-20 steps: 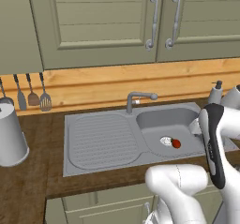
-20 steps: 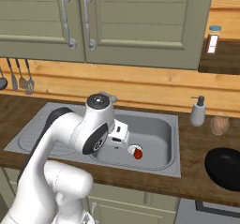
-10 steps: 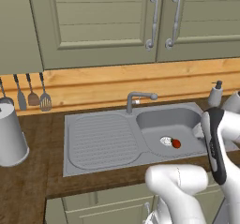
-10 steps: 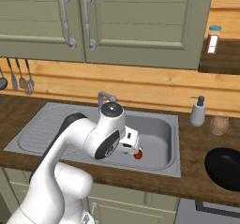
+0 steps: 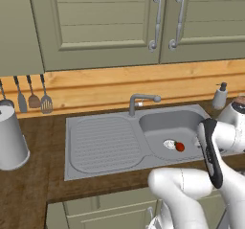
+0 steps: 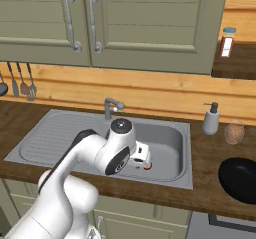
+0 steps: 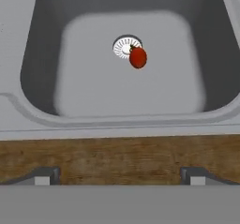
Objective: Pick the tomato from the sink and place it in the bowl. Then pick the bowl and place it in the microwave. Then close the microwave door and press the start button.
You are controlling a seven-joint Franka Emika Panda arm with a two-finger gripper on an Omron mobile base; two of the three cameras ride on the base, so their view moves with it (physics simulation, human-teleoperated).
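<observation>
Kitchen: sink [image 5: 110,146] with tap [image 5: 141,102] in wooden counter [image 6: 220,183], green cupboards [image 5: 105,27] above, spoons and turners [image 5: 32,96] hanging on wall.

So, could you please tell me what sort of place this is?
A kitchen, rendered rather than real: a grey sink with a curved tap set in a wooden counter, green cabinet doors above, and utensils hanging on the wall.

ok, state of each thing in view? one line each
tomato: loose on the basin floor, touching the drain
sink: basin holds just the tomato
bowl: upright on the counter, empty
pincer: open, above the sink's front edge, holding nothing
cabinet doors: shut
</observation>
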